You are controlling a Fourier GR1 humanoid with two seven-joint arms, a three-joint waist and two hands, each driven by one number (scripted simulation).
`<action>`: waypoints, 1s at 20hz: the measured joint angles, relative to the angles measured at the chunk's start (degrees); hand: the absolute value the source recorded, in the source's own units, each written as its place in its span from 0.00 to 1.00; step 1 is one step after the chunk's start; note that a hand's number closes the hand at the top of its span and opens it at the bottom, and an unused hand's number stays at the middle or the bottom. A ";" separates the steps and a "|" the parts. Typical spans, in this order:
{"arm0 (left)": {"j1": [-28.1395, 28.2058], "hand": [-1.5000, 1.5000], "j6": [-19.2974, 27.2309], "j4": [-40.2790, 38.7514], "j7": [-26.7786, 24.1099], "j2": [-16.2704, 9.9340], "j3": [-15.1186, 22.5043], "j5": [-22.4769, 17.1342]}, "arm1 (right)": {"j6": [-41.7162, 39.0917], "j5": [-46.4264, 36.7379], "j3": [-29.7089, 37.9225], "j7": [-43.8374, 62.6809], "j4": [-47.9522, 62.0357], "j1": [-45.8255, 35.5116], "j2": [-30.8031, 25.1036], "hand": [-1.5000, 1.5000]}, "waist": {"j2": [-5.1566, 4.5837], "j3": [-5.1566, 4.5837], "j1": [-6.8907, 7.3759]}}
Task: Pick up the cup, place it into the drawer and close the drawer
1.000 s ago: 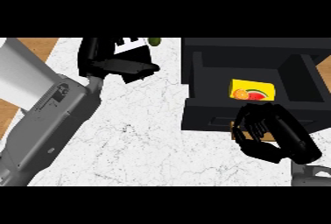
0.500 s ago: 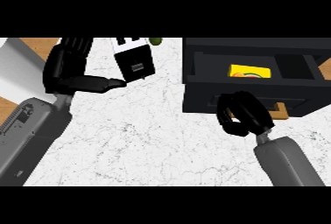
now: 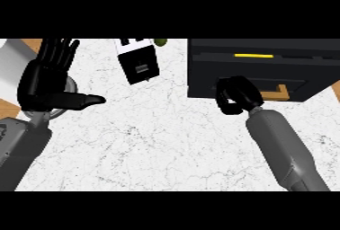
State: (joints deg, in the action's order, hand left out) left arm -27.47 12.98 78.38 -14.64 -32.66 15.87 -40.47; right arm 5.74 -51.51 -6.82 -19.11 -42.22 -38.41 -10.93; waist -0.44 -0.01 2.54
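The black drawer unit [image 3: 262, 67] stands at the upper right of the counter. Its drawer is almost fully in, and only a thin yellow strip of the cup [image 3: 253, 55] shows in the narrow gap at the top. My right hand [image 3: 235, 94] has its fingers curled and holds nothing. It rests against the drawer's front, just left of the tan handle [image 3: 280, 92]. At the left my left hand [image 3: 50, 81] stays open, fingers up and thumb pointing right.
A black-and-white box [image 3: 139, 63] lies at the top centre with a small green thing [image 3: 160, 42] behind it. A pale grey object [image 3: 13, 56] sits at the far left edge. The white marble counter [image 3: 153, 143] spreads between my forearms.
The drawer has slid from wide open to nearly shut, hiding most of the yellow cup. My right hand moved up against its front. The left hand moved further left, away from the black-and-white box.
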 measured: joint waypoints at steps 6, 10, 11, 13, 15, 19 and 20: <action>1.52 0.00 -2.64 -0.02 -0.58 -0.29 -1.45 0.08 | 0.14 1.59 4.52 -5.47 14.58 -9.09 -1.28 1.00 | -0.27 0.00 1.03; 1.85 0.00 -4.45 -0.02 -0.40 -0.36 -1.98 -0.44 | -0.59 2.64 6.06 -8.28 19.32 -10.80 -1.63 1.00 | -0.03 -0.15 1.64; 2.07 0.00 -5.04 0.00 -0.58 -0.30 -1.95 -0.50 | -1.09 2.96 6.37 -9.21 19.99 -11.02 -1.90 1.00 | 0.01 -0.20 1.83; 2.56 0.00 -5.68 0.36 -0.64 -0.04 -1.67 -0.49 | -2.33 3.60 7.00 -10.37 21.35 -11.66 -2.23 1.00 | 0.11 -0.24 2.04; 2.59 0.00 -6.19 0.18 -0.89 0.21 -1.75 -0.52 | -4.09 4.11 7.39 -11.60 22.33 -12.29 -2.68 1.00 | 0.08 -0.25 2.18; 3.29 0.00 -7.15 0.26 -1.26 0.80 -1.26 -0.42 | -5.85 5.19 8.37 -14.39 23.33 -12.47 -3.48 1.00 | -0.01 -0.33 2.71; 3.33 0.00 -7.37 0.19 -1.40 1.02 -1.13 -0.38 | -5.95 5.44 8.62 -14.97 23.44 -12.48 -3.54 1.00 | -0.08 -0.34 2.74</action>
State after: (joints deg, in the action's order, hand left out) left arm -24.13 5.61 78.57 -16.03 -31.64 14.74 -40.85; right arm -0.21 -46.07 1.80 -34.08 -18.79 -50.89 -14.47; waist -0.52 -0.35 5.28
